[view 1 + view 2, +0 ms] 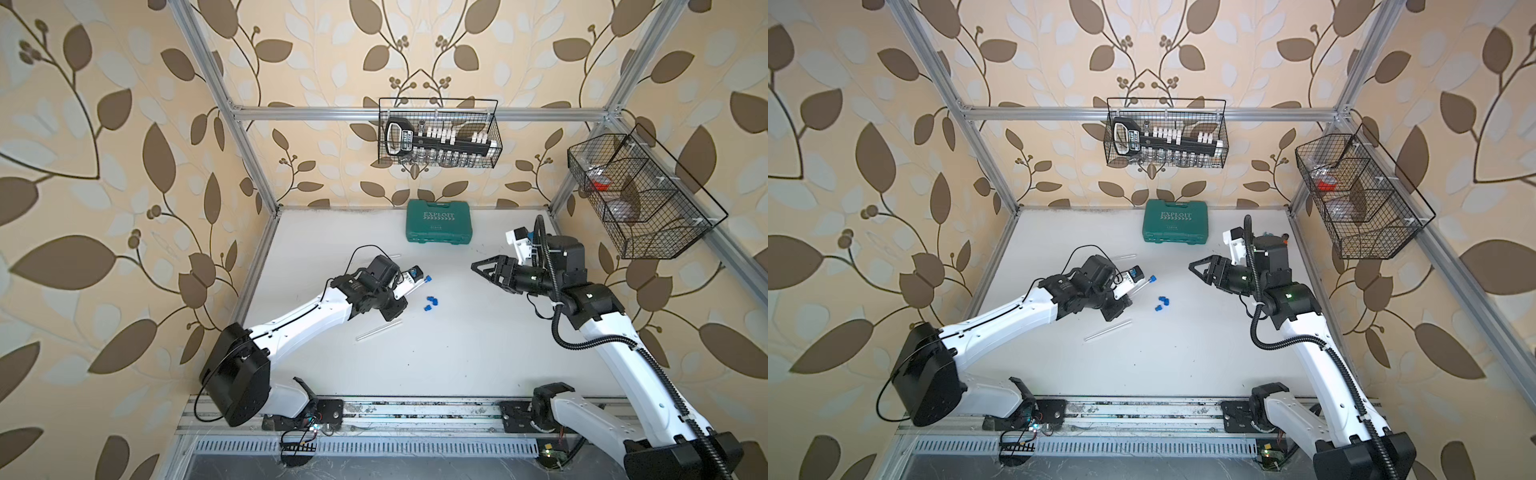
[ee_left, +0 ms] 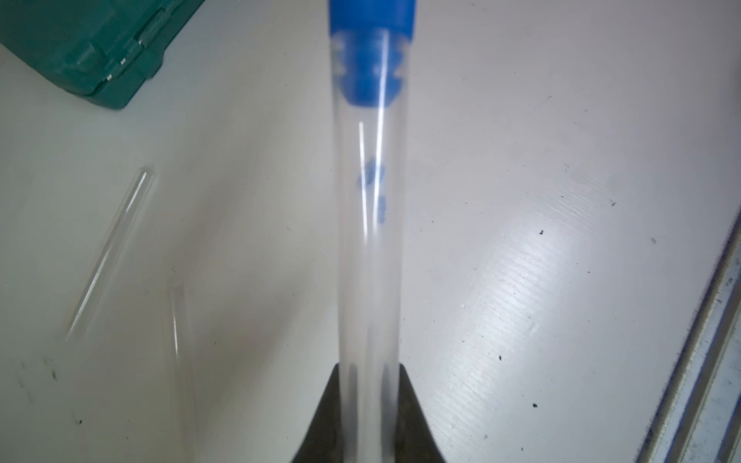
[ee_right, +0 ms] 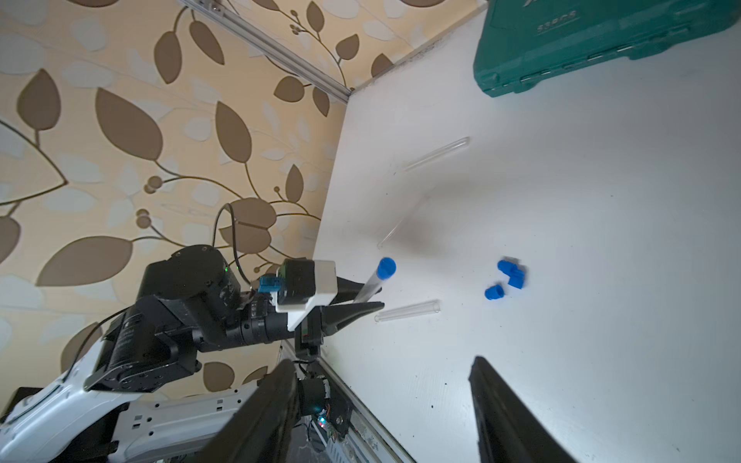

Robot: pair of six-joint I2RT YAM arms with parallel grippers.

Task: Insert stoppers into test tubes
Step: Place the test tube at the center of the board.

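Inspector: Left side?
Robot: My left gripper [image 3: 368, 297] pinches a test tube [image 2: 371, 260], with a blue stopper [image 2: 371, 48] seated in its mouth.
Inspector: Right side?
Robot: My right gripper [image 3: 383, 360] is spread apart. Three loose stoppers [image 1: 430, 302] lie on the white table [image 1: 457, 353].

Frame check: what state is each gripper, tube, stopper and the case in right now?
left gripper: shut on the held test tube.
right gripper: open, empty.
held test tube: gripped, mouth plugged.
inserted stopper: seated in that tube's mouth.
loose stoppers: three, lying on the table, unused.
other test tubes: three, lying flat, unstoppered.
green case: closed.
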